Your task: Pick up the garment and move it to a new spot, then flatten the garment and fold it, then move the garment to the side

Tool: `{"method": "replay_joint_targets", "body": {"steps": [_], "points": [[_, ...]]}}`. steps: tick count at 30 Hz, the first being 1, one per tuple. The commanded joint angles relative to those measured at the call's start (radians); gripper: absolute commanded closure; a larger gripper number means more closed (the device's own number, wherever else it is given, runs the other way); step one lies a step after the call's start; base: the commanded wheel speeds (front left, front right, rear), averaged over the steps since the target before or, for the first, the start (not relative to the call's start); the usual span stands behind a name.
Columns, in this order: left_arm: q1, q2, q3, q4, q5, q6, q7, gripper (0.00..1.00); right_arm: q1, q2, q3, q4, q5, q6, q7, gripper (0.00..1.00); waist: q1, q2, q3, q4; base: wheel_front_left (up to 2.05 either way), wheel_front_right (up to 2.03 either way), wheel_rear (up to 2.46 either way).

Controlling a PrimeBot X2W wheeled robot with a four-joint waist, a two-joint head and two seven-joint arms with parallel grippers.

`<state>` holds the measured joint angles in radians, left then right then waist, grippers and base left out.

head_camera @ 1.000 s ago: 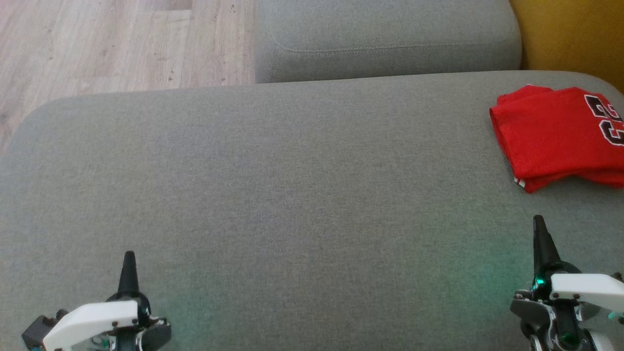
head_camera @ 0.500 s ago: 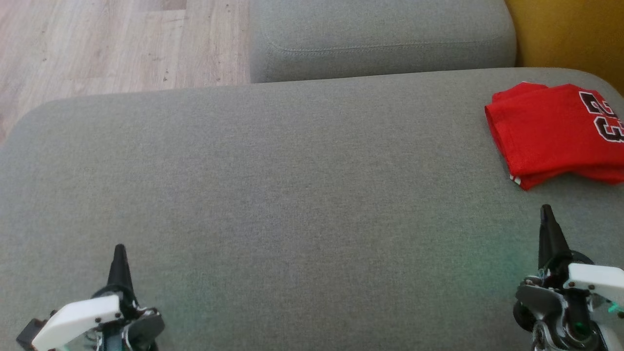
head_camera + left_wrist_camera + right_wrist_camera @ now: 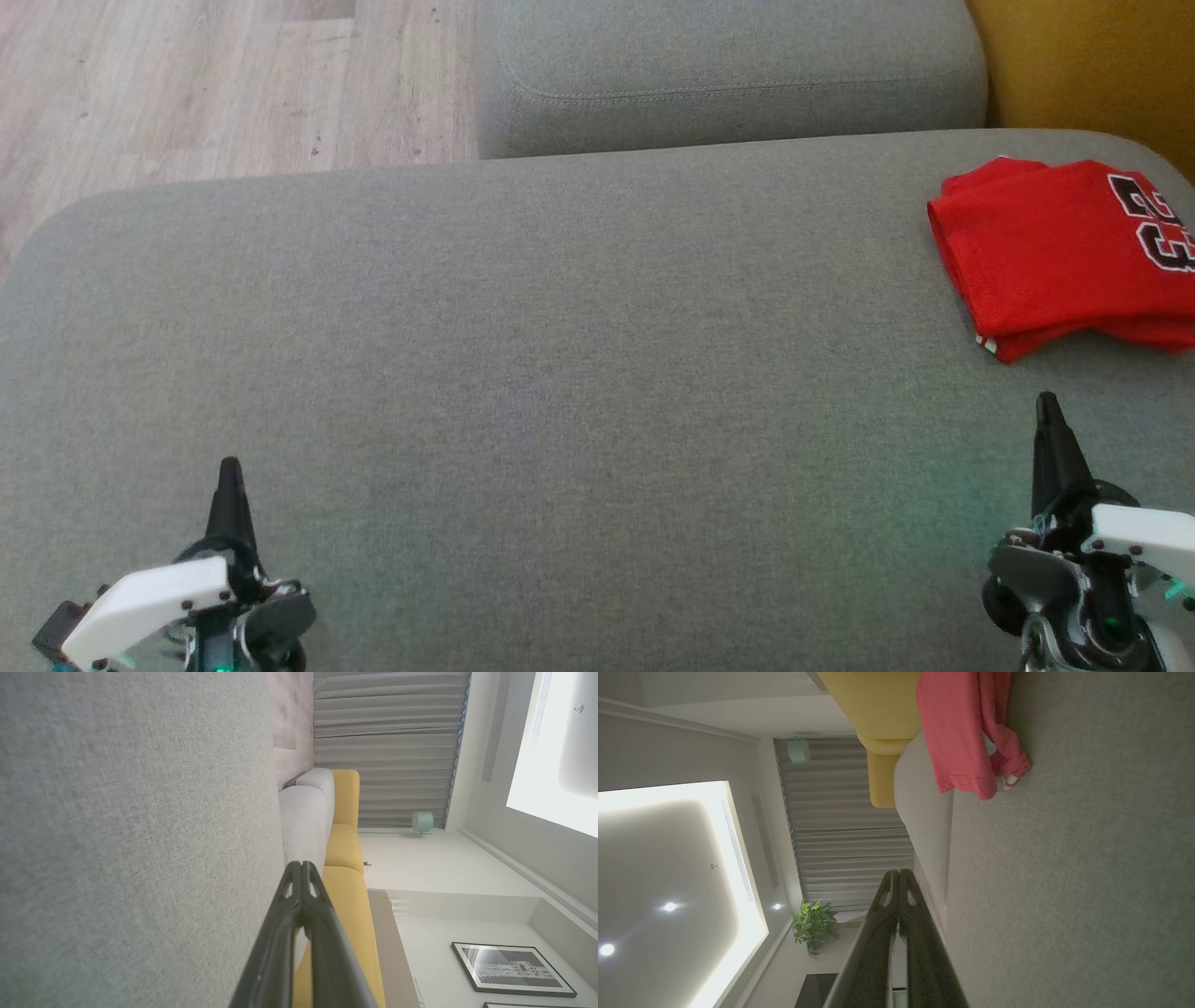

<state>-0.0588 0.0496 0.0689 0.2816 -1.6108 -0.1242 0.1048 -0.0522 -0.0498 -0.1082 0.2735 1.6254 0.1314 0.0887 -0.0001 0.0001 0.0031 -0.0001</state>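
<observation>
The folded red garment point(image 3: 1046, 261) lies on the grey cushion point(image 3: 560, 373) at its far right, beside a yellow sofa point(image 3: 1083, 56). The right gripper point(image 3: 1047, 406), fingers pressed together and empty, is near the garment's front edge. The left gripper point(image 3: 229, 471), likewise pinched closed, is well apart at the near left.

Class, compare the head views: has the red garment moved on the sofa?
No. The red garment keeps its place against the far edge of the grey seat cushion; the slight shift is the camera's.
</observation>
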Motion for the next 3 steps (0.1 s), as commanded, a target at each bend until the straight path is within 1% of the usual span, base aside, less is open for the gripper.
{"method": "replay_joint_targets", "body": {"steps": [1,3], "points": [[-0.049,0.005,0.040,-0.036,-0.002,-0.007,0.004,1.00,-0.054,-0.017,0.017,-0.030,0.002,-0.001,0.006,1.00,0.0001,-0.0001,0.000,0.000,0.00,0.00,0.00],[-0.049,0.005,0.040,-0.036,-0.002,-0.007,0.004,1.00,-0.054,-0.017,0.016,-0.030,0.001,-0.001,0.007,1.00,0.0001,-0.0001,0.000,0.000,0.00,0.00,0.00]]}}
